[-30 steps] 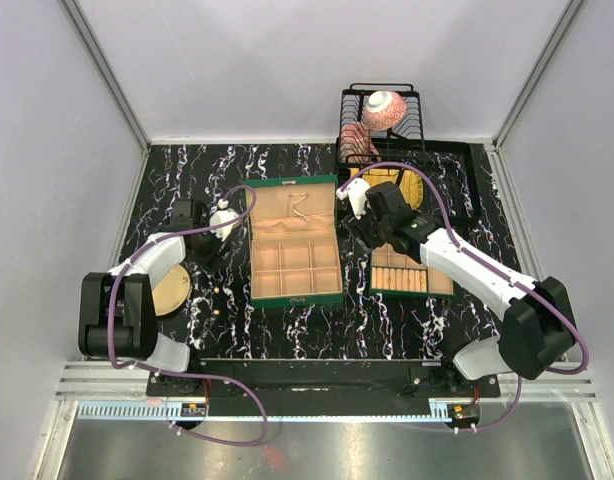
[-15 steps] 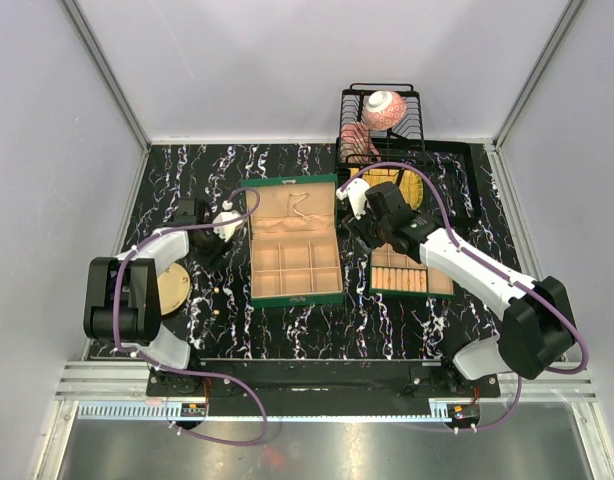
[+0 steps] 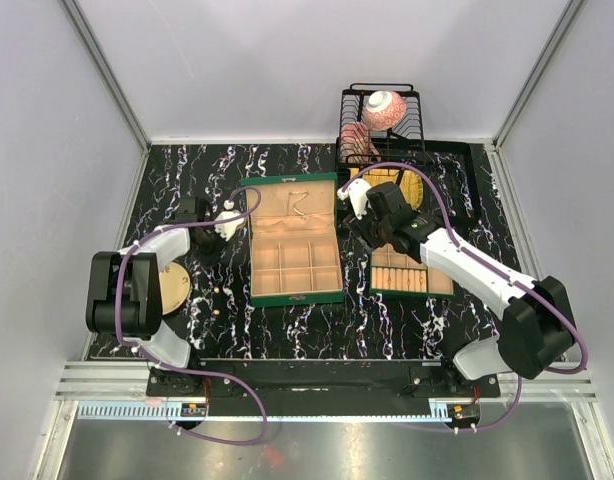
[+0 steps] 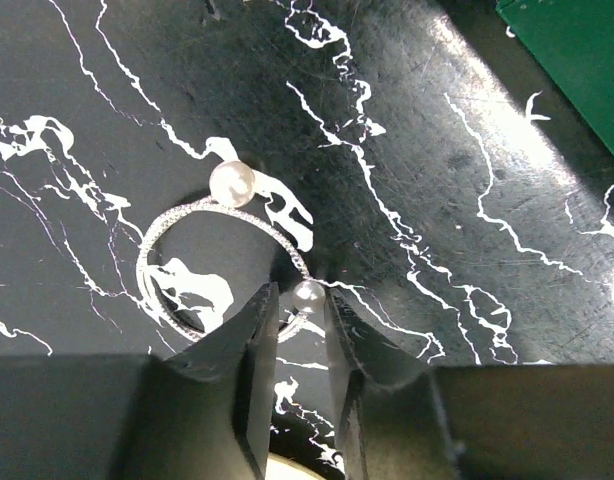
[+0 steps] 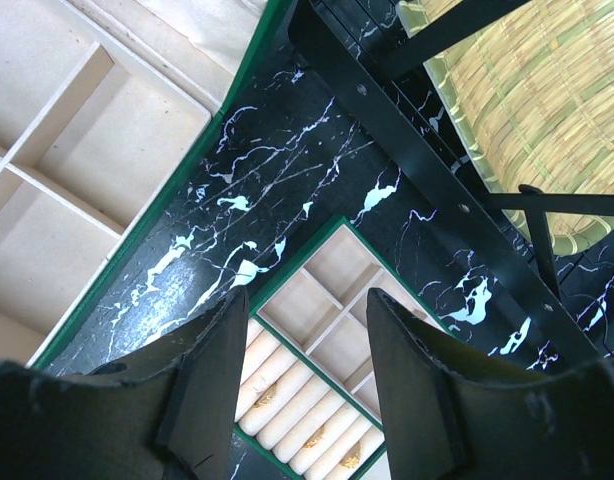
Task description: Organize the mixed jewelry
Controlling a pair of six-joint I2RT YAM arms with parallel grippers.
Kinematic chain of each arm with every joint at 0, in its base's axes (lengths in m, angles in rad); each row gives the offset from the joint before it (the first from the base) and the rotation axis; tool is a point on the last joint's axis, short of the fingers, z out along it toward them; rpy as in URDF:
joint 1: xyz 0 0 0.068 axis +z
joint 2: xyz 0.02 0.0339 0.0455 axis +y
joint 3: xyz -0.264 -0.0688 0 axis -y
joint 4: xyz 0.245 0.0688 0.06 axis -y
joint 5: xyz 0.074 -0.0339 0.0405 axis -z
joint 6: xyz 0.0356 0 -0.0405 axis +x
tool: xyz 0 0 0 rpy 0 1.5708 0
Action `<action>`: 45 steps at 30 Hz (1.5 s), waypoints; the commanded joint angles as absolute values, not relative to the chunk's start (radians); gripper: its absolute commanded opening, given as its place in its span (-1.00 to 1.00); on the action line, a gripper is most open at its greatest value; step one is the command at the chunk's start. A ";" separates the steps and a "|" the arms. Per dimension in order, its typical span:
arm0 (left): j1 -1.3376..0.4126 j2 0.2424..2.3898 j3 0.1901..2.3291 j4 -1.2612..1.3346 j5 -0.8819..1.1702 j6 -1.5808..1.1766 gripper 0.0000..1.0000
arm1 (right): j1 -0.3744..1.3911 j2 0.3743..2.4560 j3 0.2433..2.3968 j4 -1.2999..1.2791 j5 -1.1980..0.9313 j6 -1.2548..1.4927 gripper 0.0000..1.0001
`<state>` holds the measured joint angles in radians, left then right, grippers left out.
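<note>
Lying flat: wire hoop (image 4: 172, 210), big pearl (image 4: 232, 184) farthest; left fingers (image 4: 252, 340) straddling rim.

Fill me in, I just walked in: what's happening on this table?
The left tool is down on the black white-veined table, its narrowly parted fingers straddling a thin silvery wire hoop with two pearl beads. Whether it grips yet is unclear. The right tool hangs open and empty over the gap between the large green beige-lined box and the smaller green box.
</note>
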<state>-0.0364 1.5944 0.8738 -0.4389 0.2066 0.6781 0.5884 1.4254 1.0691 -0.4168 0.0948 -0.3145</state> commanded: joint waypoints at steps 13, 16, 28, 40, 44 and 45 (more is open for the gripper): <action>-0.008 1.437 0.856 -0.446 0.255 0.673 -1.00 | 0.575 1.428 1.062 -0.397 0.109 -0.322 0.12; -0.002 1.375 0.861 -0.460 0.267 0.669 -1.00 | 0.577 1.427 1.062 -0.396 0.110 -0.322 0.12; -0.115 1.037 0.933 -0.753 0.393 0.663 -1.00 | 0.566 1.445 1.072 -0.390 0.144 -0.319 0.11; -0.564 1.155 1.066 -0.738 0.229 0.519 -1.00 | 0.466 1.483 1.104 -0.382 0.222 -0.272 0.08; -0.661 1.274 1.098 -0.684 0.149 0.526 -1.00 | 0.446 1.474 1.103 -0.380 0.224 -0.268 0.07; -0.673 1.299 1.110 -0.674 0.141 0.526 -1.00 | 0.443 1.471 1.103 -0.380 0.224 -0.268 0.08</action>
<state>-0.6163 1.2163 1.0527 -0.7429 0.2321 0.5465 0.4591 1.4815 1.0622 -0.4152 0.1989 -0.2867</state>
